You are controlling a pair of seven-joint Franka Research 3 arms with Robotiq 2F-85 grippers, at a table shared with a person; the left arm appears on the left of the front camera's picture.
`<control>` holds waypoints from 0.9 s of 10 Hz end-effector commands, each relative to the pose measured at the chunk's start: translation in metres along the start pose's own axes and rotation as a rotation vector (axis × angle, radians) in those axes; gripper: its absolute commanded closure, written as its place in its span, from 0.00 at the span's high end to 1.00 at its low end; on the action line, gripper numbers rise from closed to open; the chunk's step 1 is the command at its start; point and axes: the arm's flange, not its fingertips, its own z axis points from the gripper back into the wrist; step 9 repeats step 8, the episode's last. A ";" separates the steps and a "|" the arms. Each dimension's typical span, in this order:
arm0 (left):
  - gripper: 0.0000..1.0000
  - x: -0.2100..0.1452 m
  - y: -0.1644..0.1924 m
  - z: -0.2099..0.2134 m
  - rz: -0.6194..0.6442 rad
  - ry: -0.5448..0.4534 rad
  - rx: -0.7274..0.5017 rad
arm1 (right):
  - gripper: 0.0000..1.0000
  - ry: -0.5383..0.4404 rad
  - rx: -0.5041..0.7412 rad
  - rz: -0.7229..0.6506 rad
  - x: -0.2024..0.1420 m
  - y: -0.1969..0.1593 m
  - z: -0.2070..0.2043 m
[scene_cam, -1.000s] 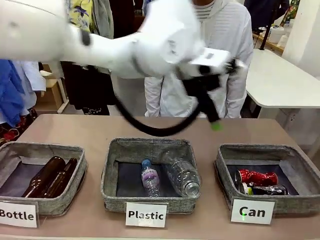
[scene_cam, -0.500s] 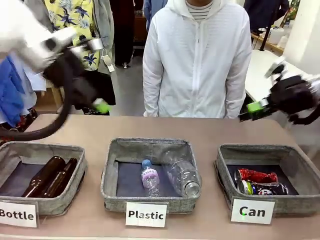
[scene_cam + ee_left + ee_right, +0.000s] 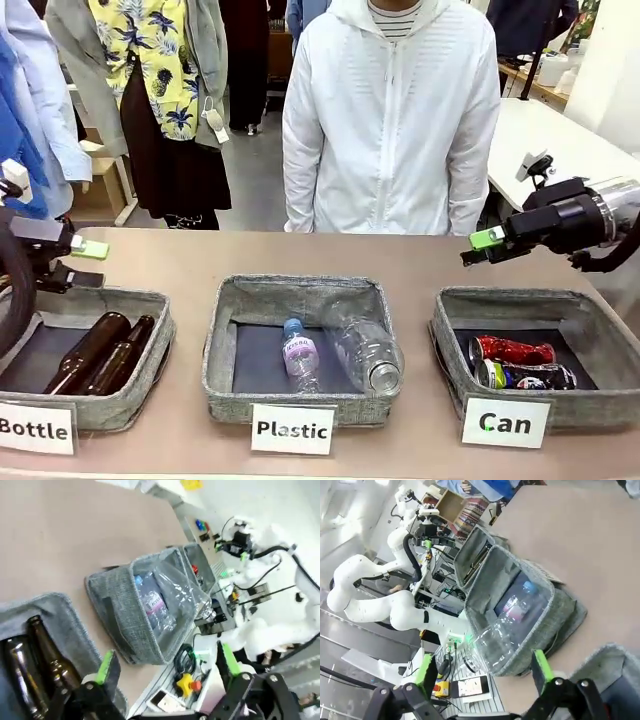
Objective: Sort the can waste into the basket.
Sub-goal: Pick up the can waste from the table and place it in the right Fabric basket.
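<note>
Front view shows you both cans [image 3: 518, 365] in the basket [image 3: 450, 325] at 4 o'clock; left gripper [image 3: 165, 662] and right gripper [image 3: 480, 669] jaws gape empty.

A plain tan surface [image 3: 190, 262] runs across the room, its far edge just in front of a person in a white jacket. Three square grey woven baskets sit on it in a row near the robot's side — the "Bottle" basket [image 3: 130, 385] at the left, the "Plastic" basket [image 3: 222, 345] in the middle, the "Can" basket [image 3: 445, 335] at the right. They stand apart, with bare strips of surface between them. A white lettered card stands at the front of each basket; the stretch behind the baskets is bare.
</note>
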 end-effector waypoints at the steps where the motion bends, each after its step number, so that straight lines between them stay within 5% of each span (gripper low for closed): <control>1: 1.00 0.029 -0.033 -0.012 -0.105 0.119 0.041 | 1.00 0.012 0.029 -0.003 0.001 -0.002 -0.005; 9: 1.00 0.029 -0.033 -0.012 -0.105 0.119 0.041 | 1.00 0.012 0.029 -0.003 0.001 -0.002 -0.005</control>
